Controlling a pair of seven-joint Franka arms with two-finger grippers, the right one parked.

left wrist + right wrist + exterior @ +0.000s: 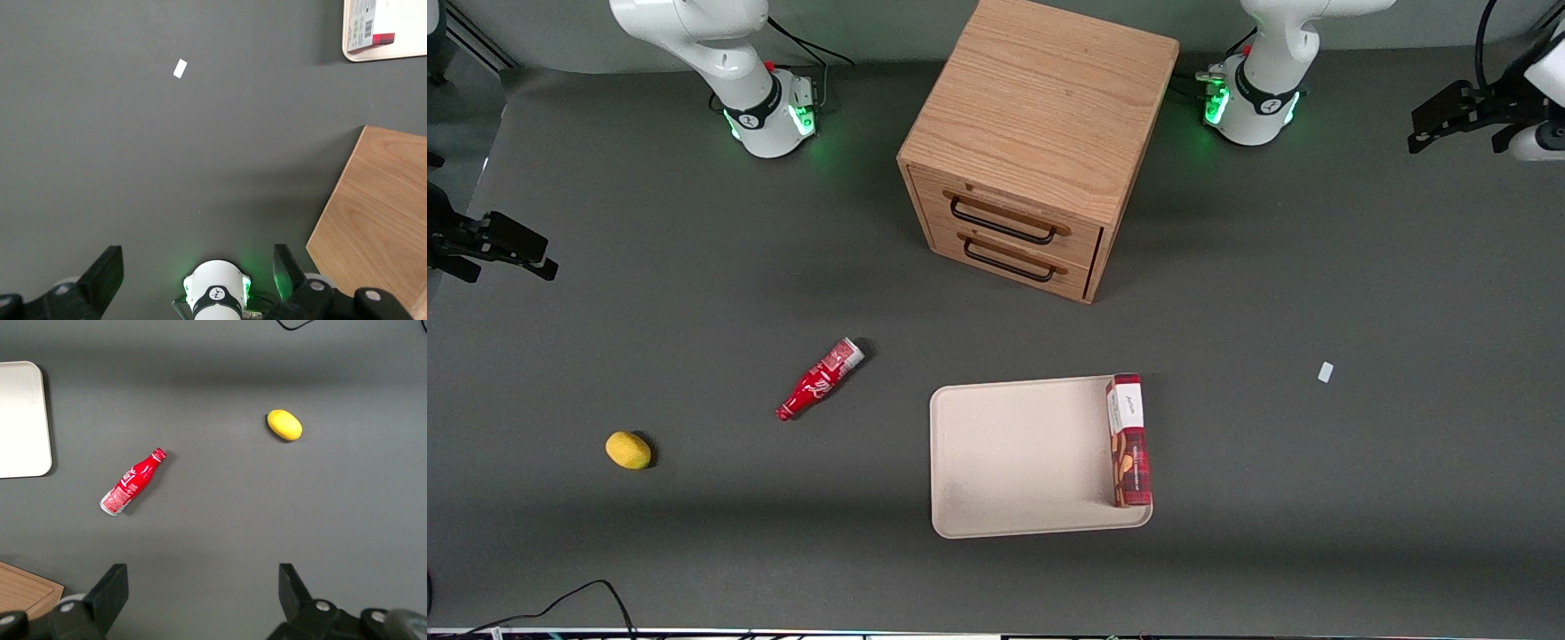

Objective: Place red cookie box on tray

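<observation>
A wooden cabinet [1040, 142] with two drawers stands on the table [1316, 498]. Nearer the front camera lies the tray [1014, 462], with the box [1128, 440] on it along the edge toward the working arm. The gripper [1449, 120] hangs high, well apart from both, fingers [107, 273] spread and empty. A red bottle [818, 380] and a lemon [628, 450] lie toward the parked arm's end.

In the left wrist view we see only a corner of the tray [373, 55] and one end of the red cookie box [369, 23]. The hand [197, 273] is partly cut off, fingers spread. The wooden cabinet [377, 220] is also cropped.
</observation>
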